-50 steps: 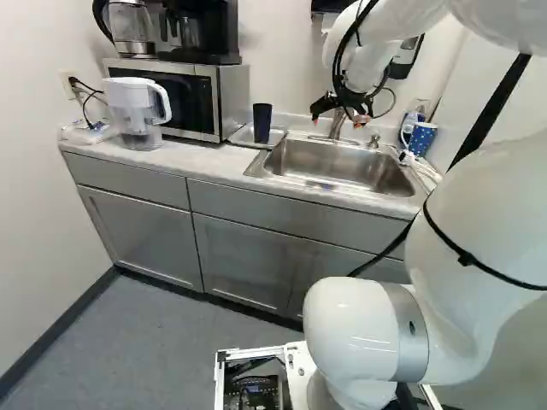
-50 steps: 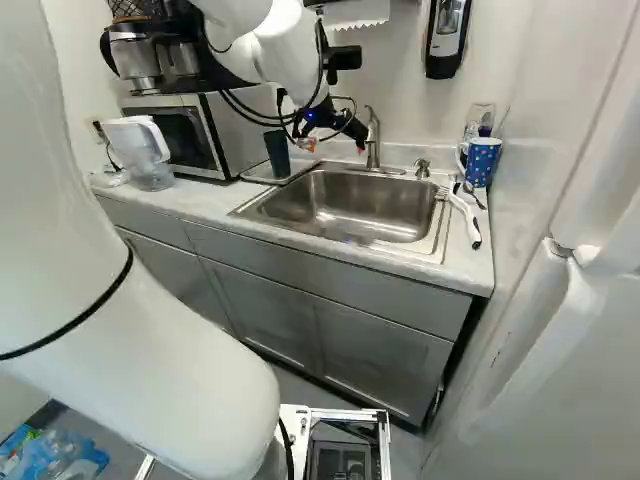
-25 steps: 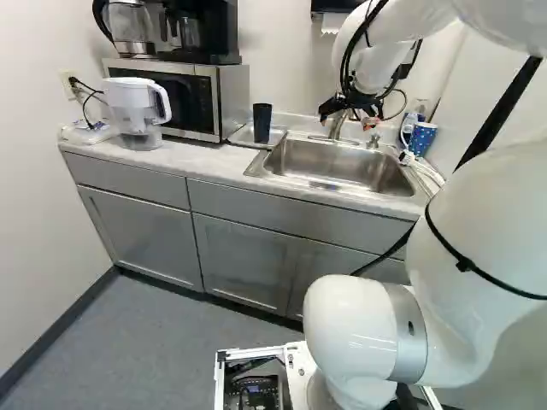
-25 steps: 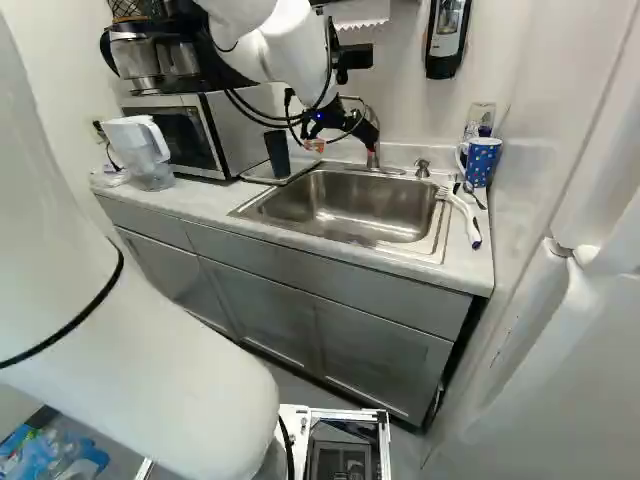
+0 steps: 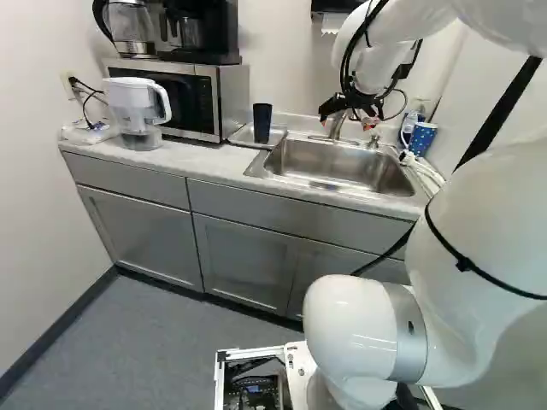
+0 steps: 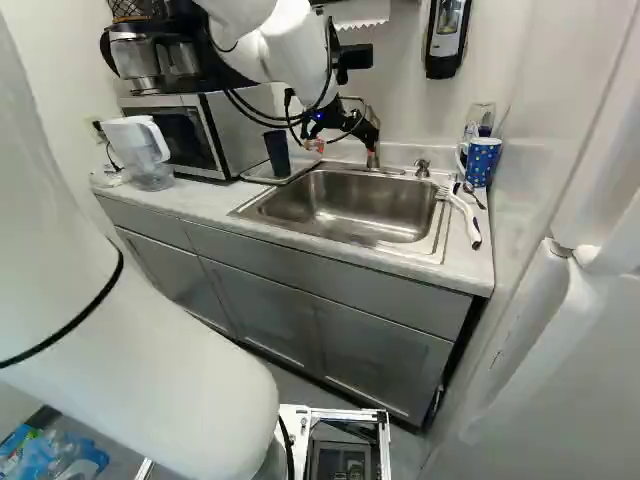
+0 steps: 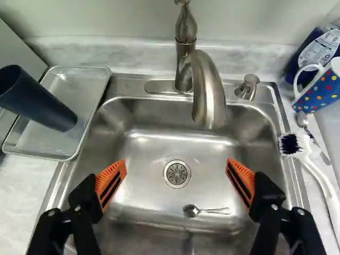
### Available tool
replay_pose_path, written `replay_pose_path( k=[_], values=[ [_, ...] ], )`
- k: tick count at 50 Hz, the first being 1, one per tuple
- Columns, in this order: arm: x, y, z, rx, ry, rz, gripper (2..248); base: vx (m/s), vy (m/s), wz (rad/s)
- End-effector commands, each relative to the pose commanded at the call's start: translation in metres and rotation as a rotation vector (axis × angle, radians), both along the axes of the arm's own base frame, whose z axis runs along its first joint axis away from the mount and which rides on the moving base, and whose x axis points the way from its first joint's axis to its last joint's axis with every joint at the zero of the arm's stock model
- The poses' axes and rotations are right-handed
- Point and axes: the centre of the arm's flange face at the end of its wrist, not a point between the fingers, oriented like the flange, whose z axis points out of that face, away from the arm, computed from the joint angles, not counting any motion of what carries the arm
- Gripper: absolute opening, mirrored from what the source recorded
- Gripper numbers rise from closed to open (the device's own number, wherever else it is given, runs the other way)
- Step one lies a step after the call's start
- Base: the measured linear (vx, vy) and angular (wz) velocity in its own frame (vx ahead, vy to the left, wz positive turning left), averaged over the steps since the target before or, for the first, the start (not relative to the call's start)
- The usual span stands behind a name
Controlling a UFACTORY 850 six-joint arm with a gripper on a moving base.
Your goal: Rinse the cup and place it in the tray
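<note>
The hand [image 6: 343, 150] hung over the sink [image 7: 146, 154], its two fingers spread wide with nothing between them. The dark cup [image 7: 40, 101] stood upright in the tray [image 7: 79, 87], on the counter [image 7: 16, 186] just beside the sink. A spoon [image 7: 192, 210] lay in the basin near the drain [image 7: 177, 173]; the dotted mug [image 7: 324, 90] stood by the brush [image 7: 321, 175] on the other side.

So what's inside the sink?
A spoon lies in the sink near the drain. What the faucet and end effector cover in the wrist view can't be seen there.
</note>
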Motion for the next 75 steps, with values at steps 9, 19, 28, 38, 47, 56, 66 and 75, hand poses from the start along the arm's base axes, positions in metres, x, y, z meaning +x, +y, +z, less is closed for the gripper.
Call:
replay_pose_path(
  k=[9,19,28,38,47,56,66,75],
  values=[
    [0.0,0.0,0.0,0.0,0.0,0.0,247,0.0,0.0,0.0],
    [0.0,0.0,0.0,0.0,0.0,0.0,247,0.0,0.0,0.0],
    [0.0,0.0,0.0,0.0,0.0,0.0,247,0.0,0.0,0.0],
    [0.0,0.0,0.0,0.0,0.0,0.0,247,-0.01,-0.001,-0.001],
    [0.0,0.0,0.0,0.0,0.0,0.0,247,-0.023,0.001,0.004],
    [0.0,0.0,0.0,0.0,0.0,0.0,247,-0.045,0.007,0.009],
    [0.0,0.0,0.0,0.0,0.0,0.0,247,-0.067,0.016,-0.003],
    [0.0,0.0,0.0,0.0,0.0,0.0,247,-0.084,0.026,0.0]
  ],
)
